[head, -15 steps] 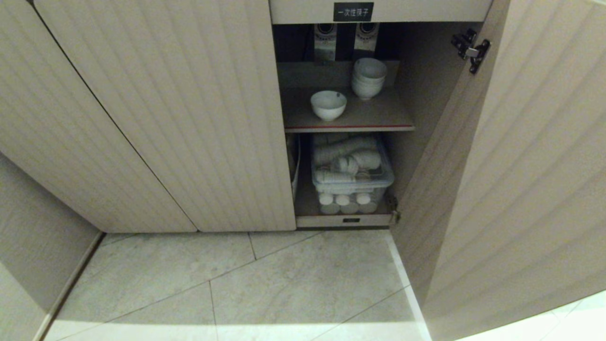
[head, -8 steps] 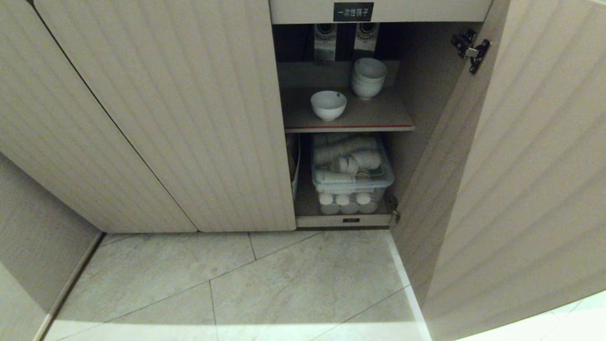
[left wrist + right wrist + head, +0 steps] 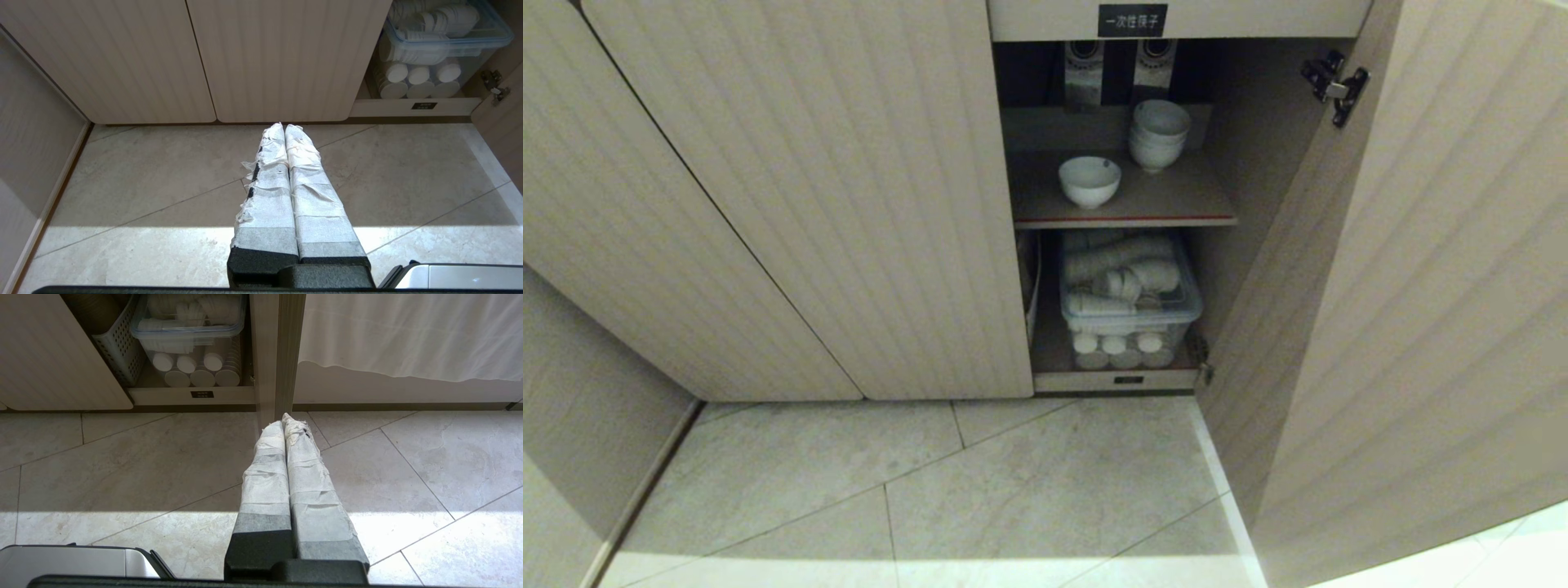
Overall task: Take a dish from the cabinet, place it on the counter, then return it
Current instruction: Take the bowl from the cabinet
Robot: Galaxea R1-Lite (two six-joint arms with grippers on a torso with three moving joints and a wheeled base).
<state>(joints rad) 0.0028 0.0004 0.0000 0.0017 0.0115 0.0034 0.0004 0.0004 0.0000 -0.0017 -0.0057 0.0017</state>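
The dish (image 3: 1089,180), a small white bowl, stands on the red-edged upper shelf (image 3: 1127,219) of the cabinet (image 3: 849,204), whose right door (image 3: 1421,327) hangs wide open. Neither arm shows in the head view. My left gripper (image 3: 284,126) is shut, empty, high over the floor tiles in front of the closed doors. My right gripper (image 3: 283,419) is also shut and empty, pointing at the edge of the open door (image 3: 286,355). The counter is out of view.
A stack of nested white bowls (image 3: 1159,133) sits behind the dish. Below, a clear lidded box (image 3: 1129,298) of white cups fills the lower compartment, with a perforated basket (image 3: 118,347) beside it. A wall (image 3: 572,408) closes the left side.
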